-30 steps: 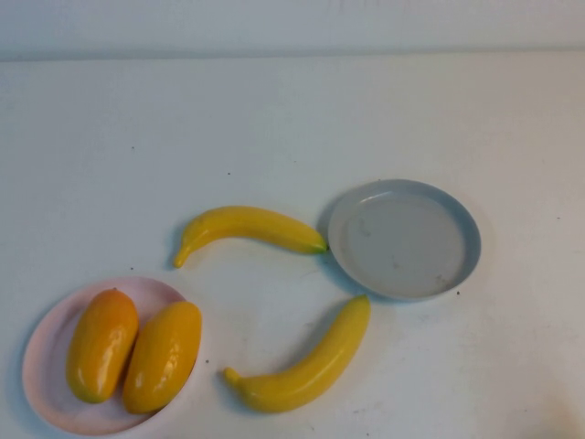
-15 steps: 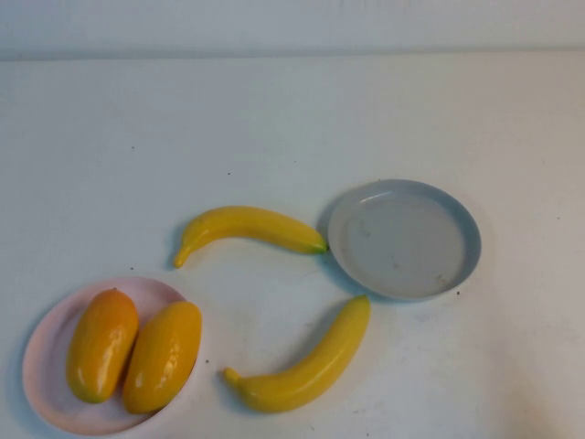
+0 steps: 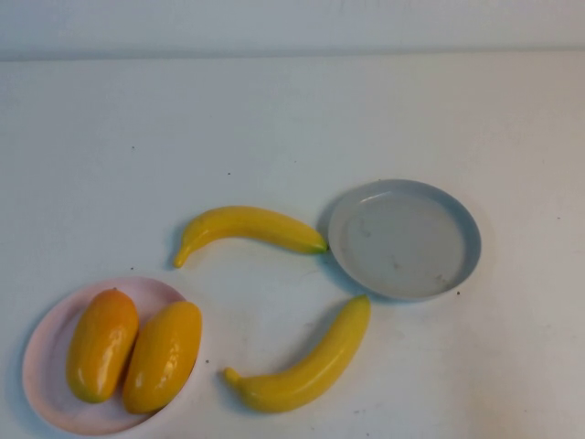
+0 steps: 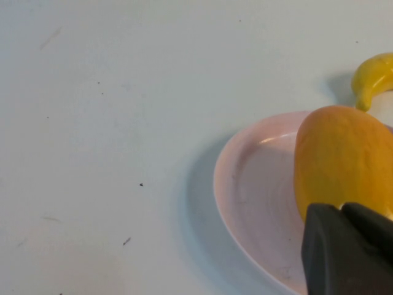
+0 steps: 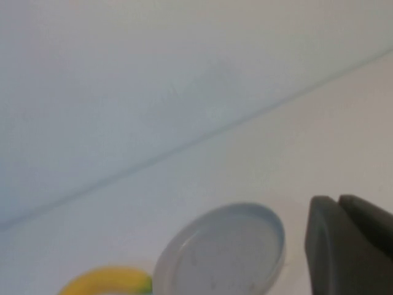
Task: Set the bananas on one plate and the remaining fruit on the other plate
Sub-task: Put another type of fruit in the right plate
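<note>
Left gripper [image 4: 347, 246]: out of the high view; in my left wrist view only a dark piece of it shows at the lower right, just over the pink plate, and it is closed and empty.
Right gripper [image 5: 350, 246]: out of the high view too; a dark piece sits at the lower right of my right wrist view, with the grey-blue plate just beside it. State: closed, empty.
Pink plate [image 3: 41, 357]: lower left of the high view, on the white table [image 3: 292, 128].
Orange fruits: both lie side by side on the pink plate, touching, one on the left [image 3: 101, 345], one on the right [image 3: 163, 356]. One shows at the right edge of the frame, right next to my left gripper.
Grey-blue plate [image 3: 404, 240]: right of centre, with nothing on it.
Bananas: both on the table. The upper banana [image 3: 247, 227] has its tip at the grey-blue plate's left rim; the lower banana [image 3: 303, 363] lies below that plate, slanting up toward it.
Writing or labels: none readable.
</note>
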Controlling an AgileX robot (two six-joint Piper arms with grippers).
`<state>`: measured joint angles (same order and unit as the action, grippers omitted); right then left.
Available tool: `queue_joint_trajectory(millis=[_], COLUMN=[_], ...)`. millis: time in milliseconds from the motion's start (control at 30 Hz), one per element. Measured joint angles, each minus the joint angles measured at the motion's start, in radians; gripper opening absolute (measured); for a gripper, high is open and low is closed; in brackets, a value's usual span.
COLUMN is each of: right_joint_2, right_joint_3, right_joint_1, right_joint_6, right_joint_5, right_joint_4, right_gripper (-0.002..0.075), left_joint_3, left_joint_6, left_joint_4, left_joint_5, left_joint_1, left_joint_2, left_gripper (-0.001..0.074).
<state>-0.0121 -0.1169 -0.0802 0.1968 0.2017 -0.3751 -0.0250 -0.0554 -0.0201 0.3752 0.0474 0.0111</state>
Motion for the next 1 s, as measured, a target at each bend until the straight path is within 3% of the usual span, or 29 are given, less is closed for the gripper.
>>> queue_joint_trajectory(millis=[233, 367, 600, 767, 1000], right_joint_2=[-0.31, -0.505, -0.818, -0.999, -1.269], right_joint_3=[-0.303, -0.393, -0.483, -0.566, -0.78], right_joint_1=[0.0, 0.0, -0.016, -0.131, -0.379], right_joint_6=[-0.22, -0.378, -0.607, -0.656, -0.676], right_joint_5=[0.504, 0.63, 0.668, 0.626, 0.579], right_joint_4=[-0.001, -0.03, -0.208, -0.244, -0.145], right_gripper=[-0.0017, -0.0017, -0.0017, -0.0017, -0.0017], left_joint_3=[0.0, 0.0, 0.0, 0.0, 0.0], left_joint_6=[0.0, 0.0, 0.0, 0.0, 0.0], left_joint_4=[0.0, 0.0, 0.0, 0.0, 0.0], left_joint_5=[0.0, 0.0, 0.0, 0.0, 0.0], left_joint_1=[0.0, 0.0, 0.0, 0.0, 0.0], left_joint_2=[0.0, 0.0, 0.0, 0.0, 0.0], left_gripper=[-0.0004, -0.0004, -0.0004, -0.0004, -0.0004])
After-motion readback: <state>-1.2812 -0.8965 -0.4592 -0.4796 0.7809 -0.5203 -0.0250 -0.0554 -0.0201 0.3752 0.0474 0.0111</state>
